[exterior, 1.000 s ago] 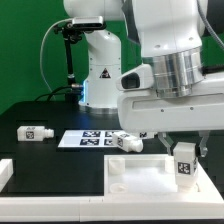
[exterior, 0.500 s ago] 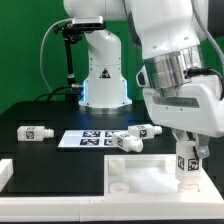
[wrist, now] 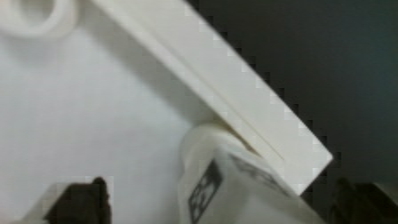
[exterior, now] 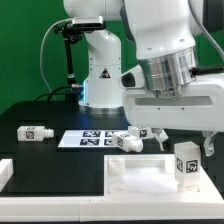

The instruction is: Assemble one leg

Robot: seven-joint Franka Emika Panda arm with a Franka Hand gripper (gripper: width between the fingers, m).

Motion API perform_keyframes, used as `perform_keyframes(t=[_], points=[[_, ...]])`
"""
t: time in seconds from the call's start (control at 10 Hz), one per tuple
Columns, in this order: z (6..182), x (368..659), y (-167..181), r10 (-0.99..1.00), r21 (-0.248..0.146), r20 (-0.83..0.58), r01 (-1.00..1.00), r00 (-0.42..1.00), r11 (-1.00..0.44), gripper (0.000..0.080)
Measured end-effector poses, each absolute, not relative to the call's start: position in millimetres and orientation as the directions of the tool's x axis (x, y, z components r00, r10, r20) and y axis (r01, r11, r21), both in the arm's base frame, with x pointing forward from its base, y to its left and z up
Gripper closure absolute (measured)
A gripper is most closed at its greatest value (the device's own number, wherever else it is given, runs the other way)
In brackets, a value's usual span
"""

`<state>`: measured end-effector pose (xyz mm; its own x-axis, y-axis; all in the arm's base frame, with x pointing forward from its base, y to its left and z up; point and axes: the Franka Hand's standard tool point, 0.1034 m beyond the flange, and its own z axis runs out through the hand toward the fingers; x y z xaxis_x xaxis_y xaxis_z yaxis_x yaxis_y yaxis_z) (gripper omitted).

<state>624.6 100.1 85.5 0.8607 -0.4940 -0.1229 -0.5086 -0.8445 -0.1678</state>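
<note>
Seating the stubby white tagged plastic leg (exterior: 185,165) at the large white rimmed panel's (exterior: 135,180) corner; fingers of gripper (exterior: 190,140) open; next, twist it home.

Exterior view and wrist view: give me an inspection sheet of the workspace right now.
Surface: dark table, marker board lying flat.
Job's things: one leg upright at the white panel's corner on the exterior view's right; loose legs at.
Clutter: nothing seen.
Grippers: end effector above the upright leg; open.
Cables: black cable behind.
Surroundings: green backdrop.
</note>
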Motion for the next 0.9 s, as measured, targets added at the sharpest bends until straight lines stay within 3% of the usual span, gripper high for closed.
perform_keyframes(t=[0.1, 0.4, 0.6, 0.7, 0.8, 0.9], points=[[83.7, 624.8, 99.7, -0.382, -0.145, -0.101, -0.394, 0.919, -0.908, 0.0156], [83.4, 625.7, 99.1, -0.206, -0.164, -0.066, -0.214, 0.976, -0.963, 0.0151], [86.8, 631.7, 102.4, -0.027, -0.139, -0.015, -0.029, 1.000, -0.990, 0.0151], [87.7, 633.3, 106.8, -0.039, -0.143, -0.007, -0.040, 0.999, -0.989, 0.0151], [86.9, 632.6, 105.1, -0.059, -0.143, -0.012, -0.061, 0.998, -0.988, 0.0238], [86.8, 632.6, 105.1, -0.057, -0.142, -0.012, -0.058, 0.998, -0.988, 0.0384]])
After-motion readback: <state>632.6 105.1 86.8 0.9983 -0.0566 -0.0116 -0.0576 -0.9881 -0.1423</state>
